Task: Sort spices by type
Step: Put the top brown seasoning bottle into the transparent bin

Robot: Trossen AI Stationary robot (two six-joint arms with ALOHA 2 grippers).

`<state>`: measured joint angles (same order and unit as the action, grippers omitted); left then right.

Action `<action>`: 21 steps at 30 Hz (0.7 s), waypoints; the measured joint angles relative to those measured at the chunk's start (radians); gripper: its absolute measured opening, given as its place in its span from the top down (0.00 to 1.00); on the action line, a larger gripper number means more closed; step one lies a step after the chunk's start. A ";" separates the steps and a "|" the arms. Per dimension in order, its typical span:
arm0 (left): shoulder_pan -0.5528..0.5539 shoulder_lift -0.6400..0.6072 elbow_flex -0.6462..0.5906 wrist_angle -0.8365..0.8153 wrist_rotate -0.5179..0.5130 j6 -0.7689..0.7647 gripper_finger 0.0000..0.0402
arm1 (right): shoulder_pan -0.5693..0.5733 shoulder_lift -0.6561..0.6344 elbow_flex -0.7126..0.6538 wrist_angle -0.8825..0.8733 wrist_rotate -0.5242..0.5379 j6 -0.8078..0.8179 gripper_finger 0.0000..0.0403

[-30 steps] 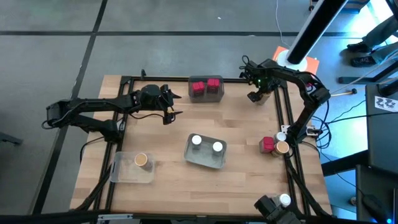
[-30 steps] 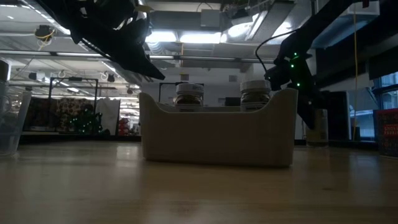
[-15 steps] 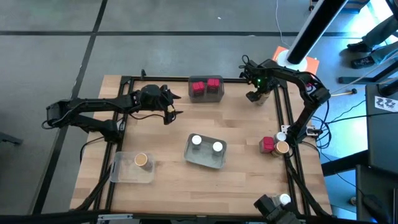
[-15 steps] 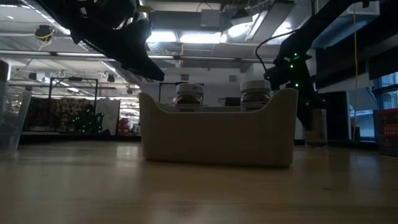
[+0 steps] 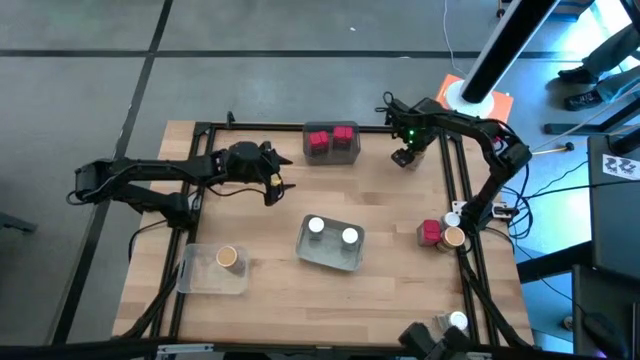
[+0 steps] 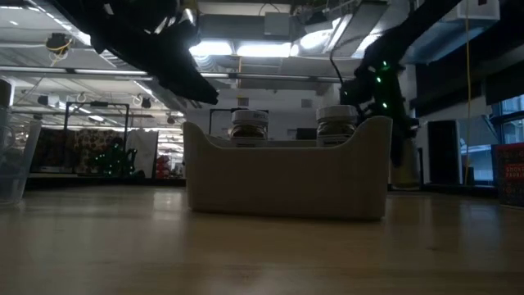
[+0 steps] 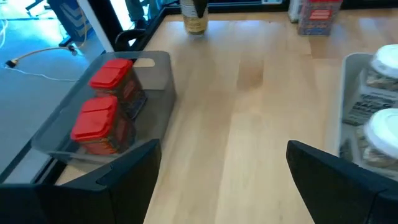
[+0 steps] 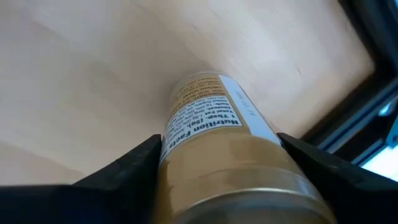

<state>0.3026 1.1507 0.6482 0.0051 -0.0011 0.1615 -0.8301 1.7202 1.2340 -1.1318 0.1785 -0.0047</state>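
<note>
My right gripper [image 5: 404, 156] is near the table's far right corner, shut on a tan-topped round jar [image 8: 211, 124] with a nutrition label. My left gripper [image 5: 275, 182] hovers open over bare wood left of centre, touching nothing. Its wrist view shows its fingers [image 7: 134, 165] spread wide. A grey tray [image 5: 332, 152] at the far edge holds two red blocky jars [image 7: 106, 115]. The middle tray [image 5: 303, 250] holds two white-topped jars [image 5: 316, 226]. A clear tray [image 5: 200, 280] near the left holds one tan-topped jar [image 5: 228, 257]. My right gripper pinches the tan-topped jar between its two fingers [image 8: 134, 165], one on each side of the jar's upper body [image 8: 186, 140] just below the lid. The fingers come from above, pointing down. The jar stands upright below them; whether its base is off the wood, I cannot tell.
By the right rail stand a red jar [image 5: 431, 232], a tan-topped jar [image 5: 454, 238] and a small white-topped one [image 5: 453, 218]. Another white-topped jar [image 5: 457, 321] sits at the near right edge. Black frame rails [image 5: 458, 190] run along the table's sides.
My right gripper, shut on the tan-topped jar, has carried it a short way toward the table's left, away from the right rail. The jar has stayed upright.
</note>
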 joint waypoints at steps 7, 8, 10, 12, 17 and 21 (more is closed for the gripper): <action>-0.099 -0.035 0.049 -0.186 -0.103 -0.083 0.18 | 0.132 -0.046 0.091 0.008 0.000 0.022 0.30; -0.113 -0.050 0.054 -0.216 -0.114 -0.104 0.18 | 0.152 -0.048 0.107 0.013 0.003 0.024 0.30; -0.141 -0.086 0.056 -0.254 -0.126 -0.138 0.18 | 0.191 -0.049 0.135 0.018 0.013 0.033 0.30; -0.170 -0.130 0.056 -0.294 -0.137 -0.178 0.18 | 0.228 -0.049 0.160 0.037 0.014 0.045 0.30; -0.228 -0.241 0.057 -0.416 -0.201 -0.279 0.18 | 0.313 -0.049 0.207 0.072 0.016 0.051 0.30; -0.264 -0.303 0.057 -0.505 -0.232 -0.357 0.18 | 0.372 -0.049 0.255 0.098 0.017 0.080 0.30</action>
<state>0.0384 0.8473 0.7052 -0.5000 -0.2330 -0.1951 -0.4585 1.6714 1.4887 -1.0341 0.1952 0.0753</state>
